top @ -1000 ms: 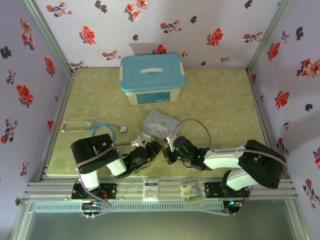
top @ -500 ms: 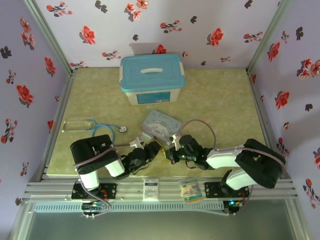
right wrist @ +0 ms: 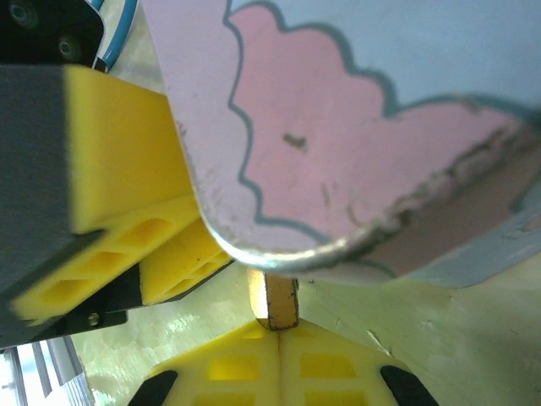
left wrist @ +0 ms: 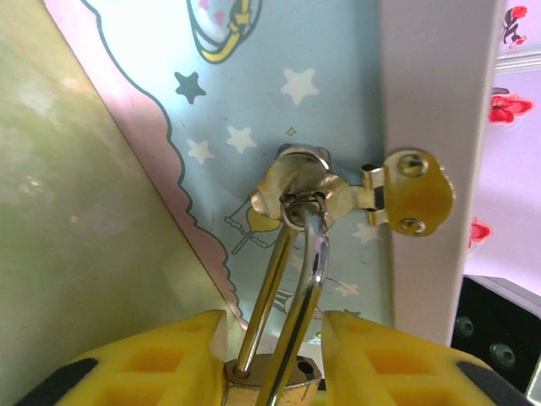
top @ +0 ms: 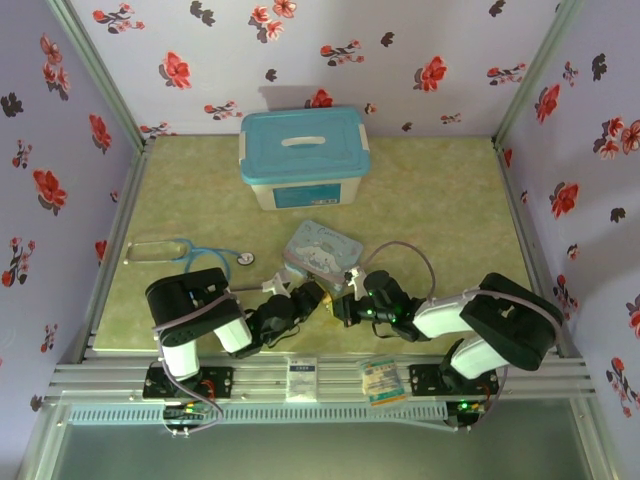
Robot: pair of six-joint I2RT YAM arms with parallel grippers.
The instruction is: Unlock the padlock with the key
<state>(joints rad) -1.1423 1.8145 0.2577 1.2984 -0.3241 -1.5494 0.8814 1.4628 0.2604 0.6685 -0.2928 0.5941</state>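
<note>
The brass padlock (left wrist: 270, 376) hangs by its steel shackle (left wrist: 306, 245) from the hasp (left wrist: 410, 193) of the cartoon tin (left wrist: 254, 85). One shackle leg sits in the body. The other passes in front of an empty hole. My left gripper (left wrist: 275, 323) is open, its yellow fingers either side of the padlock body, the right one slightly clear. My right gripper (right wrist: 279, 328) is shut, fingertips against the padlock's brass end (right wrist: 281, 300) under the tin's rim (right wrist: 279, 254). The key is hidden. From above, both grippers (top: 303, 297) (top: 342, 303) meet at the tin's near corner (top: 322, 246).
A blue-lidded white box (top: 303, 155) stands at the back of the mat. A stethoscope (top: 190, 250) lies to the left of the tin. Flowered walls close in three sides. The left gripper's fingers (right wrist: 127, 169) fill the left of the right wrist view.
My left jaws have opened wider around the padlock. The right arm's elbow has swung slightly left and the tin has shifted a little.
</note>
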